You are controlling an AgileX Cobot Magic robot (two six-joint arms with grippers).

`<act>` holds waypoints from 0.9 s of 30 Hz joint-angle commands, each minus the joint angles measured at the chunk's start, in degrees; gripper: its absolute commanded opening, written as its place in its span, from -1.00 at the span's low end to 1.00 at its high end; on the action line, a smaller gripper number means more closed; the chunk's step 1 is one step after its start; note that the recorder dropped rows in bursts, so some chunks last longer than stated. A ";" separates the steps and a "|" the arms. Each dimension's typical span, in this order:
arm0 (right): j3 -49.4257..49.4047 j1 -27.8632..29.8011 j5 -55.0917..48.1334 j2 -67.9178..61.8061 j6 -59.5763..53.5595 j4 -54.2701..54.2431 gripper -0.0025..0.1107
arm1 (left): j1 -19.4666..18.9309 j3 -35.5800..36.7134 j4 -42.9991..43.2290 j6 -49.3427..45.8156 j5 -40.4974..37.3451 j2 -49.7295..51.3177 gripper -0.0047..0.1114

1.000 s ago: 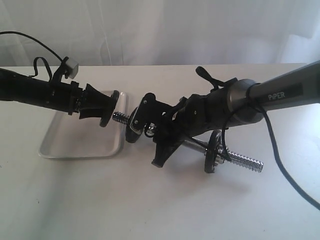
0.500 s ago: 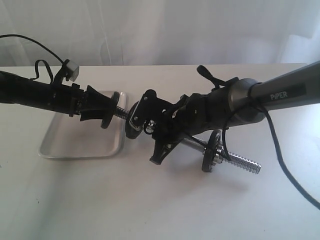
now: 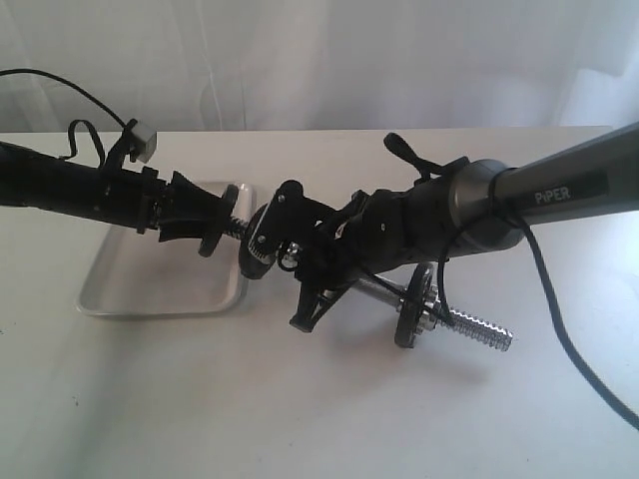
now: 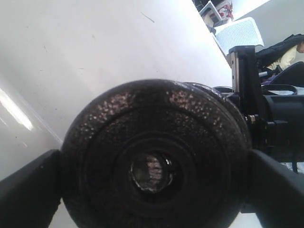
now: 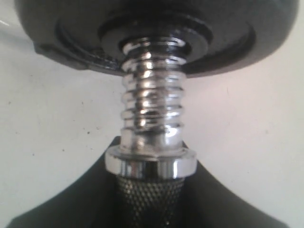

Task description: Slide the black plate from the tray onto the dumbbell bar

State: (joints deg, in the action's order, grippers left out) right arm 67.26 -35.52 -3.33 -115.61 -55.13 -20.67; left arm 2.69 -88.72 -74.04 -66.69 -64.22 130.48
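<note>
My left gripper [image 3: 212, 224] is wide open with the black plate [image 3: 219, 221] between its fingers, held on edge above the tray [image 3: 130, 289]. In the left wrist view the black plate [image 4: 154, 142] fills the frame between the two fingers [image 4: 28, 192], and the bar's threaded tip shows inside its centre hole. My right gripper [image 3: 290, 249] is shut on the dumbbell bar [image 3: 374, 287] by its knurled grip. In the right wrist view the dumbbell bar [image 5: 151, 104] runs from its chrome collar into the hole of another black plate [image 5: 156, 28], already on the bar, with my right gripper [image 5: 149, 204] closed around the knurling.
A third black disc [image 3: 413, 305] sits on the bar's far half, with bare thread [image 3: 484, 330] sticking out beyond it low over the white table [image 3: 300, 419]. A black cable [image 3: 559, 329] trails from the right arm.
The right arm has carried the bar leftward, pushing its threaded end into the plate's hole; less thread shows between plate and gripper. The left gripper has barely moved.
</note>
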 commanded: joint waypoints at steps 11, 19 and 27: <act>1.27 -0.52 10.20 4.31 -0.10 1.23 -0.96 | 0.95 -0.42 -3.87 -0.78 -5.75 -0.89 -0.92; 1.27 -0.76 11.94 4.11 1.36 2.96 -0.96 | 2.07 -0.42 -3.11 -0.78 -5.75 -0.89 -0.92; 1.27 -0.76 10.68 4.11 1.36 2.95 -0.96 | 2.07 -0.42 -2.41 -1.42 -5.75 -0.89 -0.92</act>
State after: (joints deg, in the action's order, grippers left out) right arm 66.69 -35.52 -2.48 -115.24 -53.54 -17.98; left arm 3.32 -88.72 -74.41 -67.27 -64.22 130.48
